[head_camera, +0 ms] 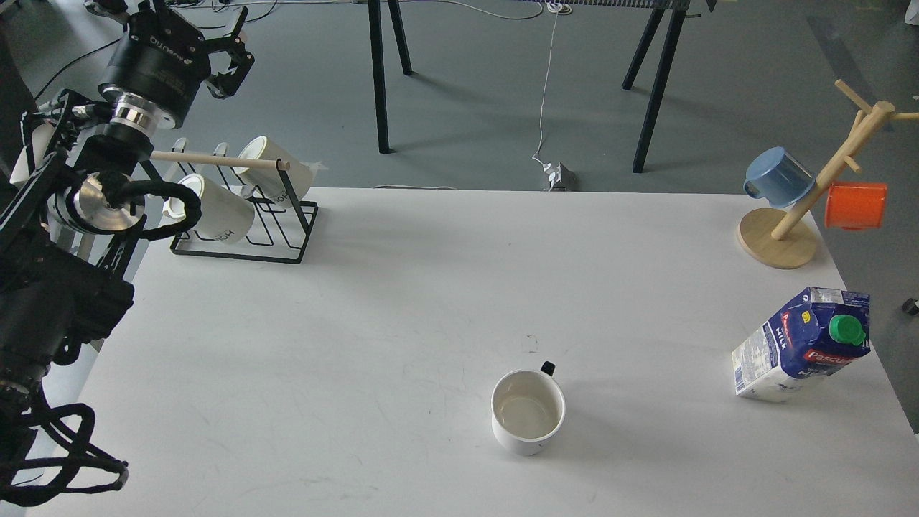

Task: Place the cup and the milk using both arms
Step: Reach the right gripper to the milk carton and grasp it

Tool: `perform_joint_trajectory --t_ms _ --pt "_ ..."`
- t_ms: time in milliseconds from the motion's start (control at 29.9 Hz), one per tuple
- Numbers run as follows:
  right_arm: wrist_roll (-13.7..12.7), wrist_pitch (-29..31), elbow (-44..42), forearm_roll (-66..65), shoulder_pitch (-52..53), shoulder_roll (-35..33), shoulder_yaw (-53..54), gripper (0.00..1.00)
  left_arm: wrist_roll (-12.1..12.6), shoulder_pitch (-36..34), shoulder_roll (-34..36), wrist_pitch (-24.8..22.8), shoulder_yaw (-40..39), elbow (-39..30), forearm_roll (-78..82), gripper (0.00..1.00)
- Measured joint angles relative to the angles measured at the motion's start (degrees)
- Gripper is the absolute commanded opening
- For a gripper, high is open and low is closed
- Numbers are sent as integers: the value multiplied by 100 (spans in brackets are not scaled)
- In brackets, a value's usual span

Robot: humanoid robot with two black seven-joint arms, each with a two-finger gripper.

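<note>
The white ceramic mug with a small black handle [528, 411] stands upright near the front of the white desk [373, 323]. The blue-and-white milk carton with a green cap [803, 346] stands at the right edge (well apart from the mug). The left pincer [226, 50] hangs above the far-left corner, fingers spread, holding nothing.

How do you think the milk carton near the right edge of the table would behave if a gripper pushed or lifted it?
The milk carton is tall on a small base, so a high push would likely tip it. Its cardboard walls would probably dent under a hard squeeze. With the green cap on, spilling seems unlikely. How full or heavy it is cannot be told.
</note>
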Motion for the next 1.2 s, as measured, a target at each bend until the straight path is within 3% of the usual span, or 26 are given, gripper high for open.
perform_joint_trajectory --t_ms 234,501,903,1203 --pt "83 0 -11 592 -1465 90 86 99 2 0 115 -22 1 -5 -3 100" --pt "13 0 409 593 -2507 810 -415 99 43 0 206 -62 14 -9 -3 100" --pt "13 0 952 -169 -2012 1915 -964 99 54 35 281 -63 28 -10 7 100" --pt "20 0 878 -268 -1454 2148 -1054 99 11 67 379 -50 51 -9 7 100"
